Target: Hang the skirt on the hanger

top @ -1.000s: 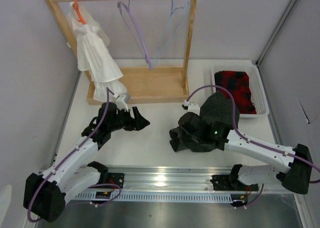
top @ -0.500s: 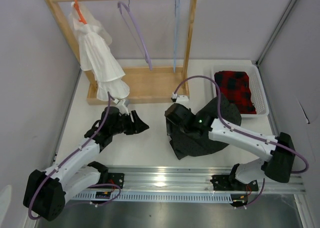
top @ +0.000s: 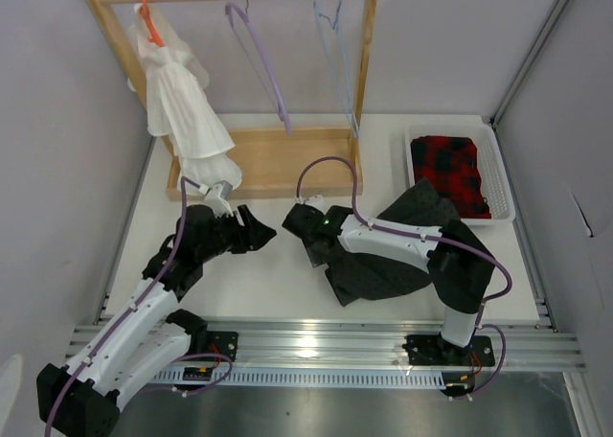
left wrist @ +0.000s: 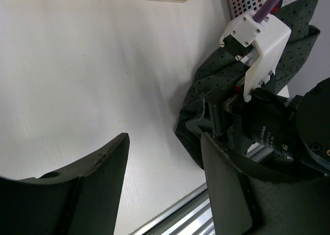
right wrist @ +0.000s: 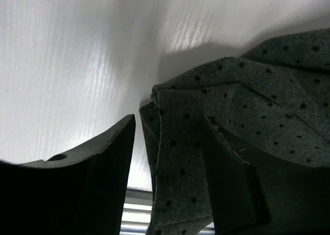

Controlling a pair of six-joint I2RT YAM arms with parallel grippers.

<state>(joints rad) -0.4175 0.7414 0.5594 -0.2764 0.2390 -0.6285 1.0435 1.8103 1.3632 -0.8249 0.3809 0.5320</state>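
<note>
The skirt (top: pixel 397 264), dark grey with fine dots, lies crumpled on the table right of centre. My right gripper (top: pixel 308 245) is low at its left edge and open. In the right wrist view a folded edge of the skirt (right wrist: pixel 178 173) lies between the spread fingers (right wrist: pixel 93 178), with a gap to the left finger. My left gripper (top: pixel 257 228) is open and empty just left of it, over bare table. The left wrist view shows the skirt (left wrist: pixel 206 80) beyond my left gripper (left wrist: pixel 164 142). The light-blue hanger (top: pixel 335 58) hangs from the rack rod at the back.
A wooden rack (top: pixel 278 159) stands at the back. On it hang a purple hanger (top: pixel 261 68) and an orange hanger (top: pixel 146 13) with a white garment (top: pixel 187 111). A white basket (top: pixel 498 169) holding plaid cloth (top: pixel 450 173) sits at the right. A metal rail (top: pixel 316 346) runs along the near edge.
My right gripper has opened and swept left to the skirt's left edge. The skirt now lies flatter. The left arm has drawn in slightly, and the blue hanger has swung.
</note>
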